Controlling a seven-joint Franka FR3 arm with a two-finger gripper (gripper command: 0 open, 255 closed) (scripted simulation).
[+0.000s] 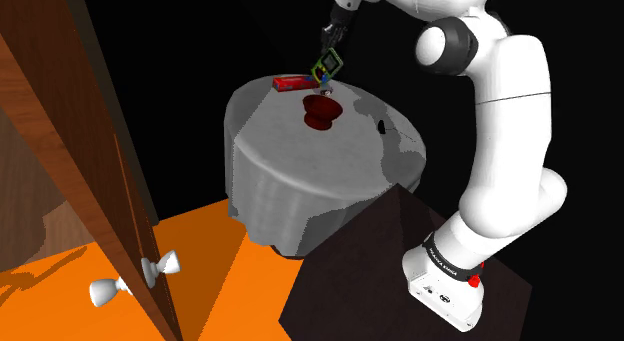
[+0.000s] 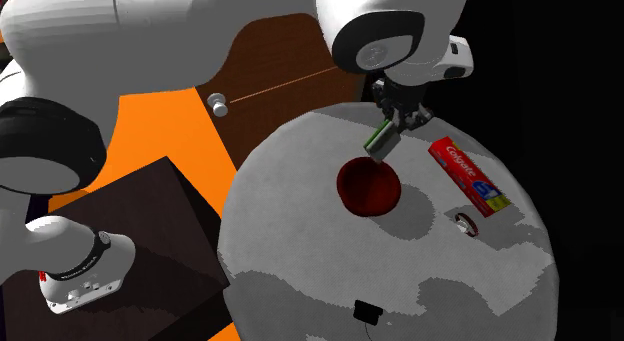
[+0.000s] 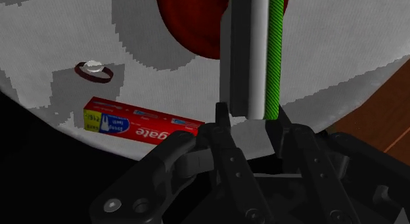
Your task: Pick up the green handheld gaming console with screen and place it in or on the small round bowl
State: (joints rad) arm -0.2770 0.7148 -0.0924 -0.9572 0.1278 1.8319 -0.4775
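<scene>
The green handheld console hangs tilted in the air with my black gripper shut on its upper end. It is above the table, over the far rim of the small dark red round bowl. In the second exterior view the console sits under the gripper, just above the bowl. From the wrist, the console appears edge-on, grey with a green side, clasped between the fingers of the gripper, with the bowl beyond it.
A round table under a grey cloth carries a red toothpaste box, a small ring and a small black object. A brown door with a white knob stands at the shoulder view's left. The floor is orange.
</scene>
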